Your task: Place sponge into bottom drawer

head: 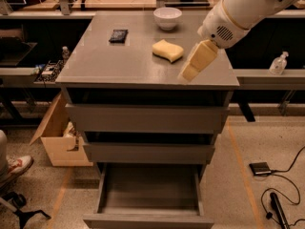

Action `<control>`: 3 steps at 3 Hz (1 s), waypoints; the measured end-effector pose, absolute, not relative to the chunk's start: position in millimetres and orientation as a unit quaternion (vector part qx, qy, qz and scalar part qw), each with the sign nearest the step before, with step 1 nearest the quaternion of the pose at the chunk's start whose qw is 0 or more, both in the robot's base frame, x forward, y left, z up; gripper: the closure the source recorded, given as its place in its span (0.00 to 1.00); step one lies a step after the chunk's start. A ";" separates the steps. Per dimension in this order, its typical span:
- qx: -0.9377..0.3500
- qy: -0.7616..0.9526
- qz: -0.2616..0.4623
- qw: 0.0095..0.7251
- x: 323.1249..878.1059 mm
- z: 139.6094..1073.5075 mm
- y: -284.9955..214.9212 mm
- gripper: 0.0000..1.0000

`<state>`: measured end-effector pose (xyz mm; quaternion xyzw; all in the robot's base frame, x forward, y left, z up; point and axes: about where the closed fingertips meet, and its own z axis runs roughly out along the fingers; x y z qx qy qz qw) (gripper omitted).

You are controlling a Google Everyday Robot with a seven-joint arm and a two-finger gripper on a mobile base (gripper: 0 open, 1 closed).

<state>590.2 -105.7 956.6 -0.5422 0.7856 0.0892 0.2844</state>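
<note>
The pale yellow sponge (167, 50) lies on the grey cabinet top (109, 61), right of the middle, in front of the white bowl. My gripper (190, 71) hangs from the white arm coming in from the upper right. It is over the cabinet top's front right part, a little to the right of and nearer than the sponge, not touching it. The bottom drawer (148, 190) is pulled out at the foot of the cabinet and shows a bare grey inside.
A white bowl (167, 17) and a small black object (118, 35) sit on the cabinet top. A cardboard box (58, 140) stands left of the cabinet. A shoe (14, 165) is at far left. Cables and a black box (261, 168) lie on the floor at right.
</note>
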 end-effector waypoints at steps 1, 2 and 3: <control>-0.518 0.793 0.087 0.309 609.7 953.0 -113.7 0.00; -0.483 0.803 0.070 0.341 642.9 949.5 -126.5 0.00; -0.450 0.814 0.045 0.365 680.3 942.4 -140.5 0.00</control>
